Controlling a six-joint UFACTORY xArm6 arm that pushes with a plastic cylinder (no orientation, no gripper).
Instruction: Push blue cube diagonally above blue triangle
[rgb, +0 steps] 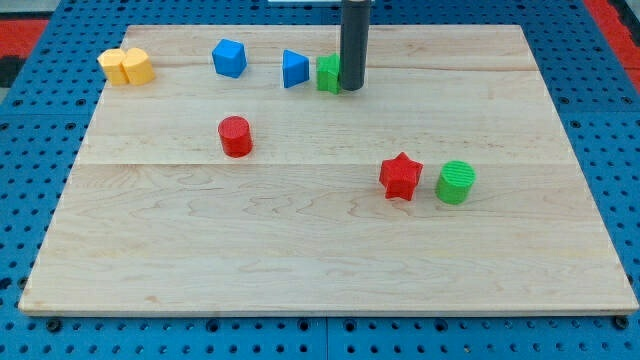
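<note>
Standing at the 12 o'clock part of the wooden bench (300, 240), a straight dark rod, no hand with jaws, so nothing to open, close or grip. My tip (352, 89) down on the bench, touching or almost touching the green block (328, 74) at its 3 o'clock side; shape of this green block partly hidden by the rod, hard to tell. Just at 9 o'clock of the green block, close beside it, the blue triangle (295, 68). Further toward 9 o'clock, apart from the triangle with a clear gap, the blue cube (229, 58), not touched by the tip. At the 10 o'clock corner of the bench, two yellow blocks (126, 66), shape unclear. Toward 6 o'clock of the cube, the red cylinder (235, 136). At 4 o'clock, the red star (401, 176) and, just beside it at 3 o'clock, the green cylinder (456, 182). No readable writing or labels anywhere.
</note>
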